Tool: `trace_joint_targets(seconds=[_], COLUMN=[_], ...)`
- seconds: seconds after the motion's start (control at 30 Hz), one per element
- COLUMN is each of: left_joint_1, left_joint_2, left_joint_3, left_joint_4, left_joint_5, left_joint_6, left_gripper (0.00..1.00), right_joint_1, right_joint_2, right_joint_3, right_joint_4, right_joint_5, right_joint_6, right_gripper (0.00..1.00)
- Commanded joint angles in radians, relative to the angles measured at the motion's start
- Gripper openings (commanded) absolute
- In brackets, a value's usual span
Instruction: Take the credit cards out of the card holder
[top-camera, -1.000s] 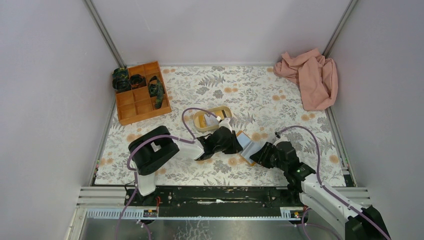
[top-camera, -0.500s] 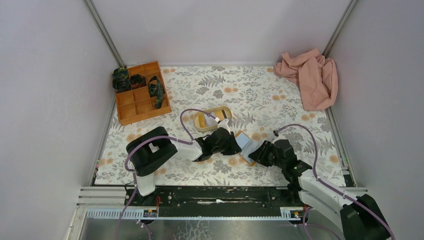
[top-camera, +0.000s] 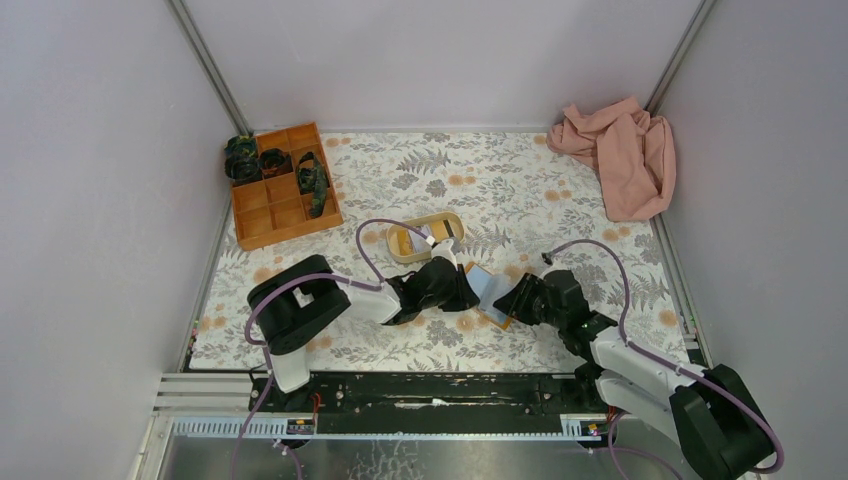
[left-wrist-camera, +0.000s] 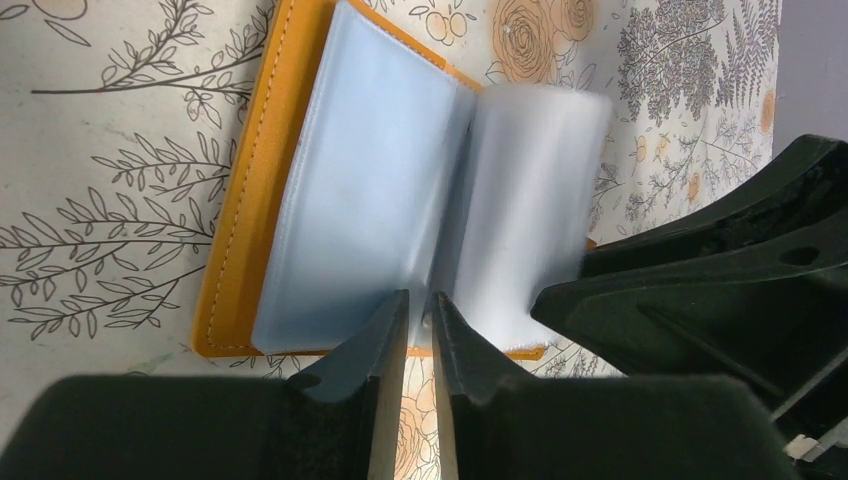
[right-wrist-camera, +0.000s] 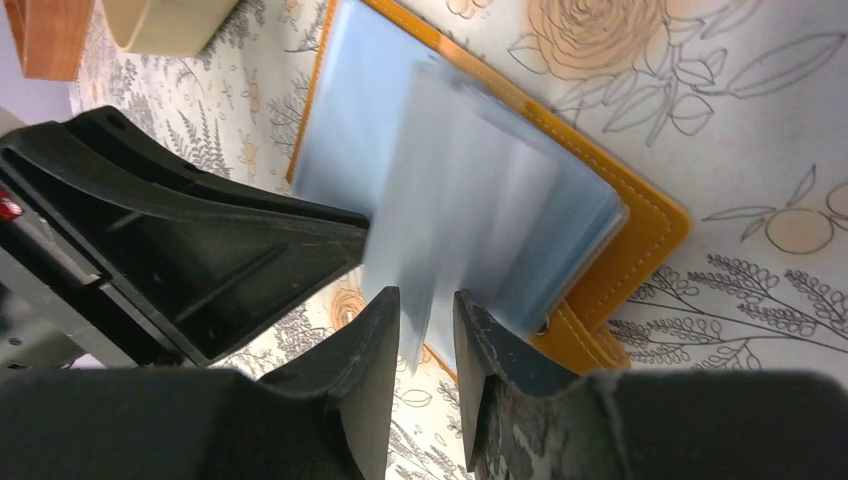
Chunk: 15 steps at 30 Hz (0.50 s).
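Note:
The card holder (top-camera: 488, 287) lies open on the floral table between both grippers: an orange-tan cover (right-wrist-camera: 640, 215) with pale blue plastic sleeves (left-wrist-camera: 350, 200). My left gripper (top-camera: 466, 284) comes in from the left. Its jaws (left-wrist-camera: 419, 297) stand nearly together, pinched on the sleeves at the holder's spine by the near edge. My right gripper (top-camera: 516, 300) reaches in from the right. Its fingers (right-wrist-camera: 427, 297) stand apart around one lifted, blurred sleeve page without clamping it. No credit cards can be made out; the sleeves hide whatever is inside.
A beige oval tray (top-camera: 425, 237) stands just behind the left gripper. An orange compartment box (top-camera: 283, 186) with dark items sits at the back left. A pink cloth (top-camera: 620, 155) lies crumpled in the back right corner. Walls close in three sides.
The right arm has barely moved at the card holder. A sleeve page now stands lifted between its fingers. The left gripper stays put.

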Motion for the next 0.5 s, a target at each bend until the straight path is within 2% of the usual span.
trace_joint_targets(seconds=[0.0, 0.47], left_joint_1=[-0.013, -0.022], left_joint_2=[0.037, -0.039], left_joint_3=[-0.038, -0.074], left_joint_4=[-0.11, -0.132], left_joint_5=[0.02, 0.007], left_joint_6=[0.02, 0.017], left_gripper=[0.22, 0.22], right_joint_1=[0.005, 0.005], right_joint_2=[0.005, 0.136], right_joint_3=[0.063, 0.117], right_joint_4=[0.025, 0.112], right_joint_5=[0.022, -0.014], right_joint_6=[-0.025, -0.025], right_gripper=[0.34, 0.34])
